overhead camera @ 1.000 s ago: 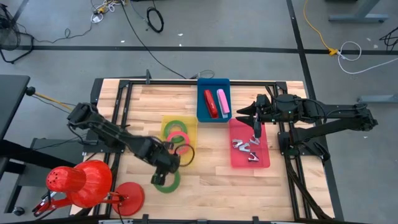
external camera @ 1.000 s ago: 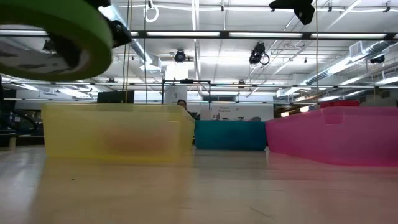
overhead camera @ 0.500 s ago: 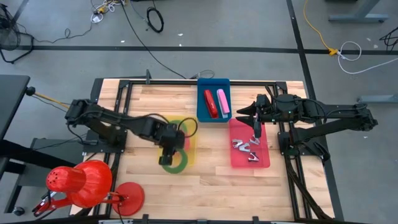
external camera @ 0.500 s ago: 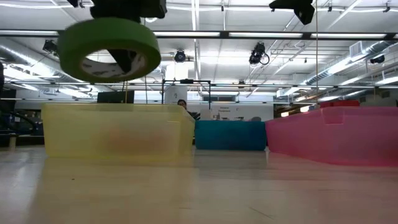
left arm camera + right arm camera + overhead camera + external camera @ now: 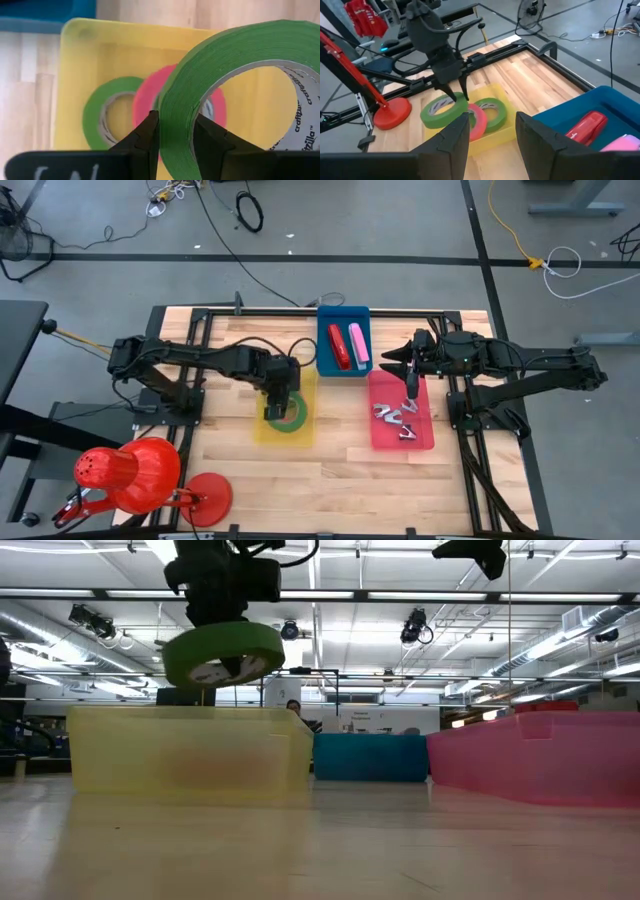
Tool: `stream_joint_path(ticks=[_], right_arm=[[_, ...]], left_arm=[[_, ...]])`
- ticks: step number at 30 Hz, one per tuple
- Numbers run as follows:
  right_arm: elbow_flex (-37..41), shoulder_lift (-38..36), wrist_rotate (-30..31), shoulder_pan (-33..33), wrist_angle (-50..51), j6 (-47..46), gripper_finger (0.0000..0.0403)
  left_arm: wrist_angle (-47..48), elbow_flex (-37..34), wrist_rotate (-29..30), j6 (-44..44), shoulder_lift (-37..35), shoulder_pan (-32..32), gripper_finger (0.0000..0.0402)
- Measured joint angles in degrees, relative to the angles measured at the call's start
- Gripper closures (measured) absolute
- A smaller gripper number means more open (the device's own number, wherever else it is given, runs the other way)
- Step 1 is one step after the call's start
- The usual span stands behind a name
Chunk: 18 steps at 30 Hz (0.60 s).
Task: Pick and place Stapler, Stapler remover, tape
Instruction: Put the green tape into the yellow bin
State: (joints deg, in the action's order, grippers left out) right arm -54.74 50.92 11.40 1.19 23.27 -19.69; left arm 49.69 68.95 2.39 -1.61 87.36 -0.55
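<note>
So we've got the green roll of masking tape (image 5: 287,418) pinched by its wall in the left tool (image 5: 279,392), one finger inside the hole and one outside, hanging in the air right over the see-through yellow plastic bin (image 5: 262,431). In the low view the roll (image 5: 223,652) is clearly above the bin's rim, tilted a bit, not touching anything. Down in that bin we can see two more rolls lying flat, a smaller green tape roll (image 5: 107,117) and a pink tape roll (image 5: 150,100), overlapping each other.

The yellow bin sits around the middle of the worktop (image 5: 330,465). Against the far edge is the blue plastic bin (image 5: 325,364) with a red stapler (image 5: 338,346) and a pink stapler (image 5: 358,345) side by side in it. Just on the near side of that, toward the right edge, is the pink plastic bin (image 5: 420,442) holding a few metal staple removers (image 5: 395,418).

The right tool (image 5: 410,392) hangs over the pink bin with its fingers apart and nothing in them. A red desk lamp (image 5: 135,475) sits at the near left corner.
</note>
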Motion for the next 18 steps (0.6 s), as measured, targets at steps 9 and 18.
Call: stream_joint_path(ticks=[9, 18], right_arm=[[0.0, 0.0, 0.2, 0.0, 0.0, 0.6, 0.0241], [0.0, 0.0, 0.2, 0.0, 0.0, 0.7, 0.0241]], left_arm=[[0.0, 0.0, 0.2, 1.4, 4.7, -0.6, 0.0303], [-0.1, 0.0, 1.9, 1.3, 5.3, -0.5, 0.0288]])
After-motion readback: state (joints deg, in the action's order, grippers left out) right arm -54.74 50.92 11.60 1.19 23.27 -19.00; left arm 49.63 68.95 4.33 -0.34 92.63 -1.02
